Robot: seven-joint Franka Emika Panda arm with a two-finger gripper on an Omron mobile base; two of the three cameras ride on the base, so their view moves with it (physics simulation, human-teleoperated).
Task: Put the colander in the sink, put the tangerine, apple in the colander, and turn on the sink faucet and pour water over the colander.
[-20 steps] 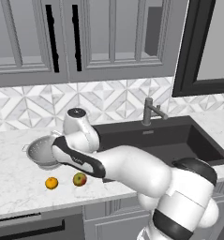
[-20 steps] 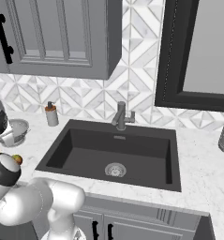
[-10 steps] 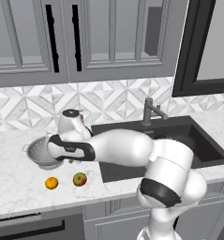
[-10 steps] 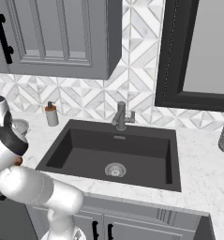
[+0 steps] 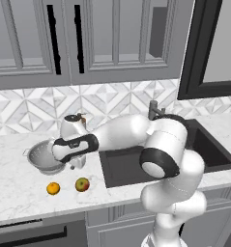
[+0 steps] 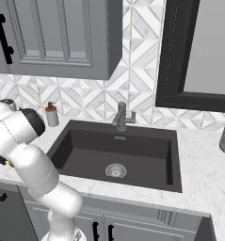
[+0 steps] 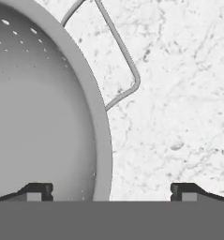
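Observation:
The silver perforated colander point(image 5: 41, 156) stands on the marble counter left of the sink point(image 5: 121, 167). My gripper point(image 5: 76, 163) hangs open at its right rim. In the hand view the colander's rim point(image 7: 102, 140) runs between my fingertips point(image 7: 39, 191), one over the bowl and the other over the counter, with the wire handle point(image 7: 128, 60) further ahead. The orange tangerine point(image 5: 52, 188) and the red-green apple point(image 5: 82, 184) lie on the counter in front of the colander. The faucet point(image 6: 122, 116) stands behind the dark sink point(image 6: 76, 141), whose drain point(image 6: 116, 170) is bare.
A soap dispenser point(image 6: 51, 114) stands on the counter left of the faucet, by the tiled wall. Grey wall cabinets point(image 5: 64, 38) hang above the counter. The counter's front edge runs just below the two fruits.
The arm has stretched left and the hand has come down to the colander's right rim. The jaws have stayed open. The colander and both fruits have not moved.

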